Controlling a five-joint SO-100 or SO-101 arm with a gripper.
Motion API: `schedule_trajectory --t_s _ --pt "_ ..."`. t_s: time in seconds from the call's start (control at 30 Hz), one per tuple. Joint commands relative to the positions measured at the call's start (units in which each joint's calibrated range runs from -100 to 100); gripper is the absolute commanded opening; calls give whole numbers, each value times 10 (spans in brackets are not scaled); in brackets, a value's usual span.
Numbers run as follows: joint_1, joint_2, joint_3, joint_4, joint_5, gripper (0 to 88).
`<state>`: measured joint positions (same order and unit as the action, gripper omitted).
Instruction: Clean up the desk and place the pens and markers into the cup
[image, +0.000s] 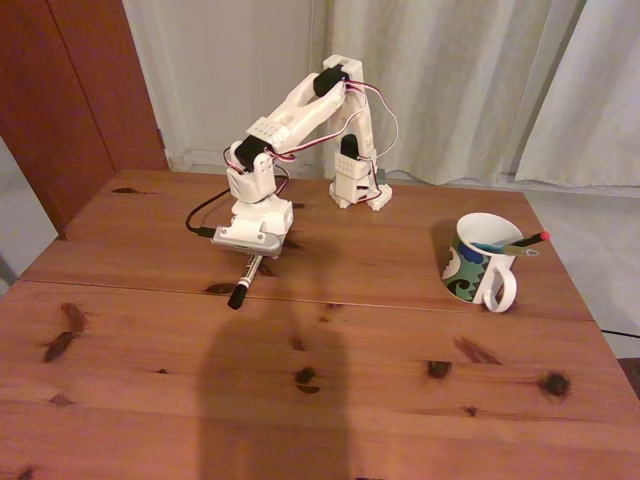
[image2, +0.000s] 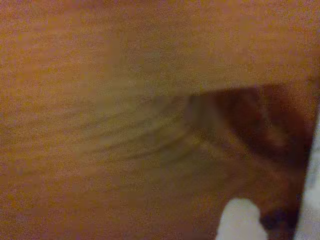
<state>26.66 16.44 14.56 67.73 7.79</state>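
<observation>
My claw (image: 252, 262) is down on the white marker (image: 243, 285) at the tabletop's (image: 400, 400) ten o'clock; whether it's clamped I cannot tell. The marker looks light, stiff and slick, so I'd pinch mid-barrel.

The patterned white cup (image: 482, 260) stands upright on the reddish desk (image: 300, 390), holding a teal pen (image: 487, 246) and a red-tipped black pen (image: 524, 242). The white marker (image: 245, 280) lies well left of the cup.

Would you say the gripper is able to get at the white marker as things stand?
Probably yes: the gripper is right over the white marker on the desk, with nothing between them.
</observation>
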Motion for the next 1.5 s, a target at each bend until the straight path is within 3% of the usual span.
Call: schedule_trajectory --t_s 0.0,0.43,0.53,0.67,1.07,1.47 --pt "1 -7 3 -19 2 199" --pt "1 -8 25 -54 4 197" --pt "1 -8 24 -54 4 144" --pt "1 -8 24 -54 4 8" --pt "-7 -26 13 -55 -3 8" --pt "-154 -339 38 -54 -138 7"
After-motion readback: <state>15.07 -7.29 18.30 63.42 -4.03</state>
